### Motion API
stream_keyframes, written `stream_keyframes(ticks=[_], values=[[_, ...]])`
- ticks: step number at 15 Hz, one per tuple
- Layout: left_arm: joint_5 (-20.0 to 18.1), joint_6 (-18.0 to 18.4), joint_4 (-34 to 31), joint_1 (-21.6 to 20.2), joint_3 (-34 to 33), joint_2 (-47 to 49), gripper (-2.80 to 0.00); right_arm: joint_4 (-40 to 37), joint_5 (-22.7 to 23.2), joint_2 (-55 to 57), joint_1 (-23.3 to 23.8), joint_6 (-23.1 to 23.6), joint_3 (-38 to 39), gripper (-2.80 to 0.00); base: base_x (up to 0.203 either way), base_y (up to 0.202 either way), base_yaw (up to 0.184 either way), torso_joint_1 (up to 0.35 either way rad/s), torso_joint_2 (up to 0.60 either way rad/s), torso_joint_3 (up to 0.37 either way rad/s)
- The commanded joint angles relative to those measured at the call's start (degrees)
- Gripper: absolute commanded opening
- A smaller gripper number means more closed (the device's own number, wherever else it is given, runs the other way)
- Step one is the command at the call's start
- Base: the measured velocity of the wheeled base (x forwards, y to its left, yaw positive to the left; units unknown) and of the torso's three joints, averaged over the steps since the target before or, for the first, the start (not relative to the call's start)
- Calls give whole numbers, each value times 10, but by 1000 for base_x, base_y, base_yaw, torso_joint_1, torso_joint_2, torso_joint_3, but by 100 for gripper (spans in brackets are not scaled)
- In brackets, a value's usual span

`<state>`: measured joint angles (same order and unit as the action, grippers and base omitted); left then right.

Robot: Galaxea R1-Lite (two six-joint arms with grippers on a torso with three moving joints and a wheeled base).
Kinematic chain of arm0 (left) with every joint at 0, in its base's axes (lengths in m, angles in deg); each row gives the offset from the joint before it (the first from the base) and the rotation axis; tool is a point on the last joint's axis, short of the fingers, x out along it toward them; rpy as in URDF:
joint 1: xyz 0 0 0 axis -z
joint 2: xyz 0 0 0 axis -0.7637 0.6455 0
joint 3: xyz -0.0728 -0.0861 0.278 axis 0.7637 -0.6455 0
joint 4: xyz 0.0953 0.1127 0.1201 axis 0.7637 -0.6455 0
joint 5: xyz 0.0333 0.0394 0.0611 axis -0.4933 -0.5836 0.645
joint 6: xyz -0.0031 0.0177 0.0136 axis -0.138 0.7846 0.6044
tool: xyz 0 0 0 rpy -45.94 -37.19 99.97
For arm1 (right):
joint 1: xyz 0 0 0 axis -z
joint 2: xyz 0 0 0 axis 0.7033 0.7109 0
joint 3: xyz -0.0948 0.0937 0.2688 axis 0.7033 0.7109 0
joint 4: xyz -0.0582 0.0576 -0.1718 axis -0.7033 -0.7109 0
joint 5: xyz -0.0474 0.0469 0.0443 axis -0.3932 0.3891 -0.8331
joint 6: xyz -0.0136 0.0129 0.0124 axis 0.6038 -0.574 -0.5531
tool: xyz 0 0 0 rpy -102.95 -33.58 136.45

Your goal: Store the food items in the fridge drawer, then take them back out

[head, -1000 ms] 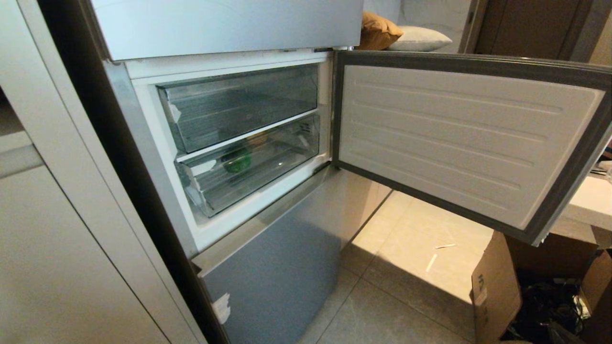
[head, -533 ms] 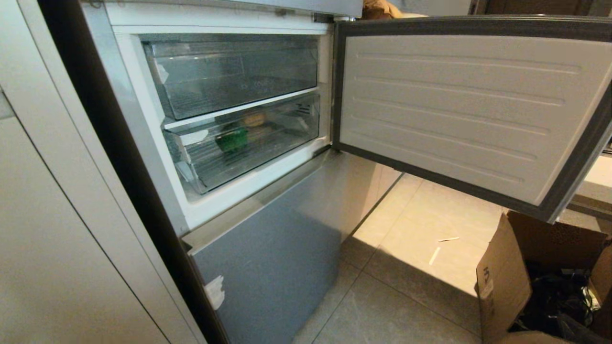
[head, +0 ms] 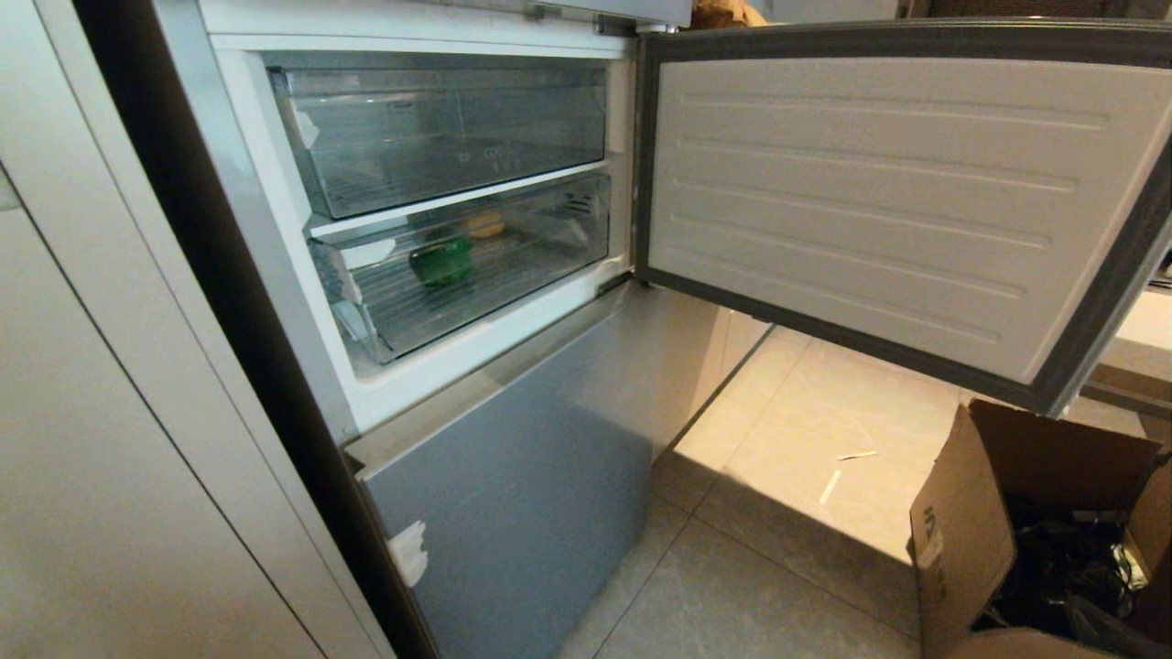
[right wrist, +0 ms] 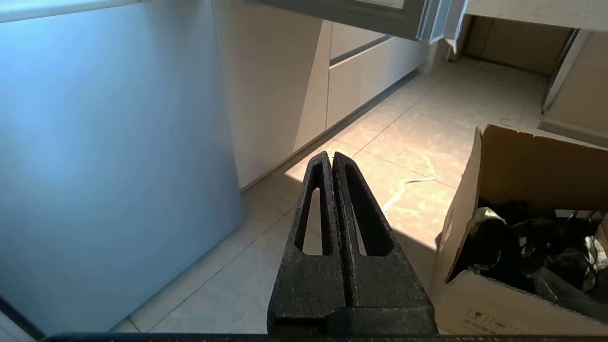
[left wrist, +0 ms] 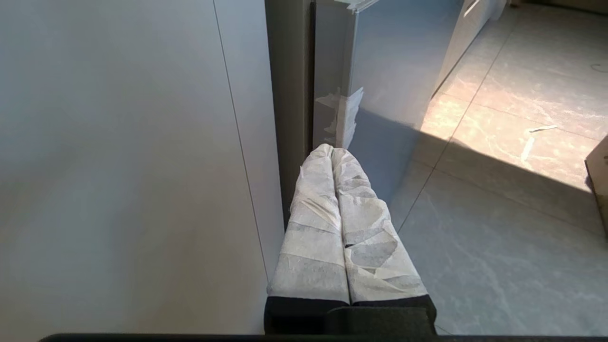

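Observation:
The fridge's middle section stands with its door (head: 870, 210) swung wide to the right. Inside are two clear ribbed bins. The lower bin, the fridge drawer (head: 549, 261), holds the food items: a glossy green pepper (head: 441, 260) and, behind it, a tan rounded lump (head: 485, 223). Neither arm shows in the head view. My left gripper (left wrist: 331, 149), wrapped in white tape, is shut and empty, low beside the fridge's bottom panel (left wrist: 380, 71). The black right gripper (right wrist: 332, 155) hangs shut and empty above the floor tiles.
The upper clear bin (head: 439, 137) looks empty. A pale cabinet (head: 110, 458) flanks the fridge on the left. A blue-grey lower panel (head: 522, 513) with a white tape scrap (head: 408, 552) sits below. An open cardboard box (head: 952, 540) of dark items stands under the door.
The whole head view has shifted: the fridge compartment and door now sit higher in the picture, so the camera has moved. The food items and both grippers have stayed put.

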<state>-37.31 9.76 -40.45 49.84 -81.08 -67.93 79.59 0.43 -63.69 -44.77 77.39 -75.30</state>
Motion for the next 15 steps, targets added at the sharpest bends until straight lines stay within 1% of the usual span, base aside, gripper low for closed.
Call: stream_keyframes(ticks=[1, 12, 15], values=[[0, 0, 0, 0, 0, 0, -280, -1, 0, 0, 0, 0, 18, -280, 6, -6, 83, -4, 4, 8], [0, 0, 0, 0, 0, 0, -280, -1, 2, 0, 0, 7, 18, -280, 1, -7, 174, 1, 2, 3], [0, 0, 0, 0, 0, 0, -280, -1, -1, 0, 0, -6, 18, -280, 1, -9, 176, 4, 6, 2]])
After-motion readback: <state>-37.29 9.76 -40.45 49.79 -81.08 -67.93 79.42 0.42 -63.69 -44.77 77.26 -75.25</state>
